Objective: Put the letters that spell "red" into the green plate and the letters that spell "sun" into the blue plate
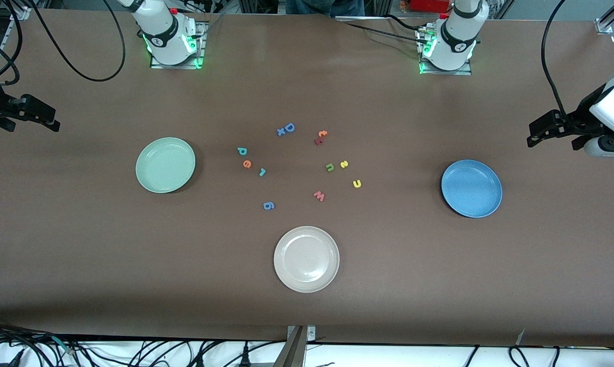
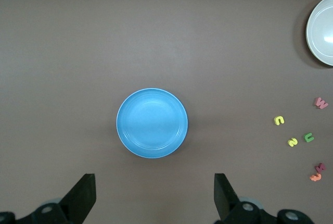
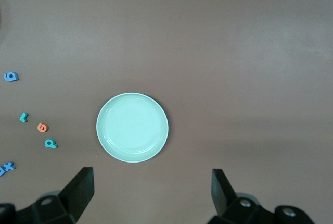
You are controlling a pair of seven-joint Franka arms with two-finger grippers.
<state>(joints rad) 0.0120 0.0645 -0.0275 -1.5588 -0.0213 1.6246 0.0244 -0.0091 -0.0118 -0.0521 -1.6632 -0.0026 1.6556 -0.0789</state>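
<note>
Letters for "red" are seen loose on the table between the green plate [image 1: 165, 164] and the centre: the teal "d" [image 1: 242, 151], the orange "e" [image 1: 247, 163] and the teal "r" [image 1: 262, 172] lie in a short row, each just beside the next, none touching the plate. The letters for "sun" are scattered toward the blue plate [image 1: 471, 188] but well apart from it: the green "n" [image 1: 329, 166] and the yellow "s" [image 1: 344, 164] lie just beside each other, and the yellow "u" [image 1: 356, 184] lies a little nearer to the front camera. All three plates are seen bare.

No letter is gripped. The left gripper [image 2: 153, 198] is held high over the table beside the blue plate with its fingers spread wide and nothing between them; the right gripper [image 3: 151, 195] is held likewise beside the green plate, released and carrying nothing.

The task is judged to be at its very first step, with no sorting done. A descent onto one small, flat foam letter is called for next, with the fingers narrowed and lined up closely so that only that letter is pinched and its neighbours are not nudged.
</note>
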